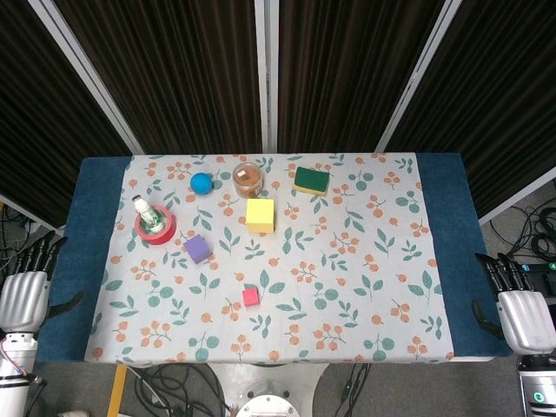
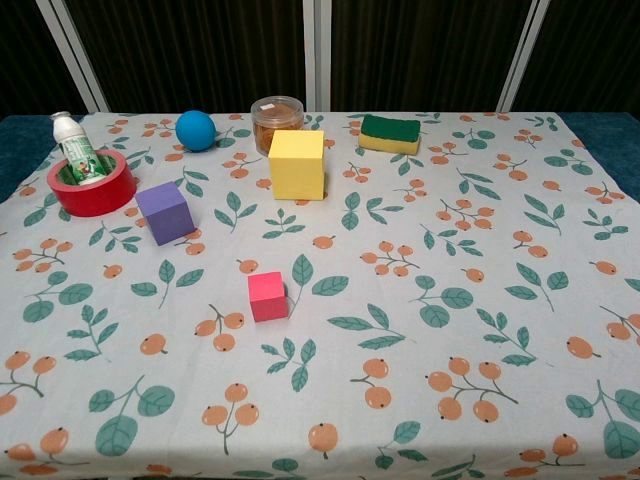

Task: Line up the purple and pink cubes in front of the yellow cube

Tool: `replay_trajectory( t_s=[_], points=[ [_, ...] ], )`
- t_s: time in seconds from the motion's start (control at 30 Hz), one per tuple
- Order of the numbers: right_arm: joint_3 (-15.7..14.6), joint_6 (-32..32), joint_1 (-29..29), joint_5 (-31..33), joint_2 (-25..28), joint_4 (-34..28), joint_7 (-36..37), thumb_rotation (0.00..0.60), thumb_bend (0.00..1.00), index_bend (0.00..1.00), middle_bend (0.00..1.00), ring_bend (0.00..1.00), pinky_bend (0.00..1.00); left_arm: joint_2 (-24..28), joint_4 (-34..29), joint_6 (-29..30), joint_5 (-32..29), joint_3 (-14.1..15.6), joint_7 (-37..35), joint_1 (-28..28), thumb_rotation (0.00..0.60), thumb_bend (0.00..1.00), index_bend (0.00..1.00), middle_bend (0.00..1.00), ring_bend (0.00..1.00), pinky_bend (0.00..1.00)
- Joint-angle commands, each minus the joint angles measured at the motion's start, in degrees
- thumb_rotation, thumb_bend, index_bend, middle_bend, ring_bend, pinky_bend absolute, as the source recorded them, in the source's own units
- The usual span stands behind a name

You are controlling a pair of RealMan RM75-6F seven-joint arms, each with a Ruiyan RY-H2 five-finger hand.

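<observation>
So the bench [image 1: 443, 261] has a leaf-and-berry cloth over it, and the yellow cube [image 1: 260, 215] sits a bit back of the middle. The purple cube [image 1: 197, 248] is off to its front-left, well apart from it, and the pink cube [image 1: 251, 297] is further forward still, closer to the robot and roughly below the yellow one in the head view. Neither small cube touches anything, and they aren't in a row yet.

Behind the yellow cube there's a little clear tub [image 1: 248, 178] with something brown in it, a blue ball [image 1: 201, 182] beside that, and a green-and-yellow sponge [image 1: 311, 181] over to the right. On the left, a small white bottle [image 1: 146, 211] stands tilted inside a red tape ring [image 1: 156, 228].

Both hands hang out off the bench edges. The left hand [image 1: 24, 295] is down by the left side, fingers stretched out and holding nothing. The right hand [image 1: 519, 308] is the same deal on the right side, fingers extended, nothing in it. The chest view shows neither hand.
</observation>
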Motion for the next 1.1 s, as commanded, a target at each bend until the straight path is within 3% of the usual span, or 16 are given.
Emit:
replay_trajectory(
  t_s=[0.03, 0.47, 0.73, 0.87, 1.1],
  points=[
    [-0.1, 0.3, -0.2, -0.1, -0.1, 0.4, 0.4, 0.600, 0.37, 0.01, 0.11, 0.00, 0.10, 0.2, -0.5, -0.2, 0.1, 0.3, 0.1, 0.1, 0.600, 0.23, 0.14, 0.05, 0.05, 0.11],
    [-0.3, 1.3, -0.7, -0.7, 0.1, 1.9, 2.3, 0.600, 0.36, 0.01, 0.10, 0.00, 0.10, 1.4, -1.8, -2.0, 2.8, 0.6, -0.1, -1.7, 0.600, 0.20, 0.14, 0.05, 0.05, 0.13],
    [0.4, 1.0, 0.4, -1.4, 1.0, 1.0, 1.1, 0.600, 0.36, 0.01, 0.10, 0.00, 0.10, 0.8, 4.5, -9.7, 12.2, -2.1, -4.5, -12.8, 0.600, 0.15, 0.22, 0.09, 0.05, 0.15],
    [0.3, 0.7, 0.5, -1.3, 1.1, 0.6, 0.7, 0.600, 0.36, 0.01, 0.10, 0.00, 0.10, -2.1, 10.7, -14.8, 16.9, -2.4, -8.1, -19.7, 0.600, 0.15, 0.30, 0.13, 0.06, 0.15],
    [0.4, 1.2, -0.1, -0.6, 1.4, 0.2, 0.2, 0.600, 0.36, 0.01, 0.10, 0.00, 0.10, -8.8, 22.7, -23.5, 21.2, -1.8, -9.0, -30.7, 0.600, 0.20, 0.30, 0.13, 0.06, 0.15]
  ],
)
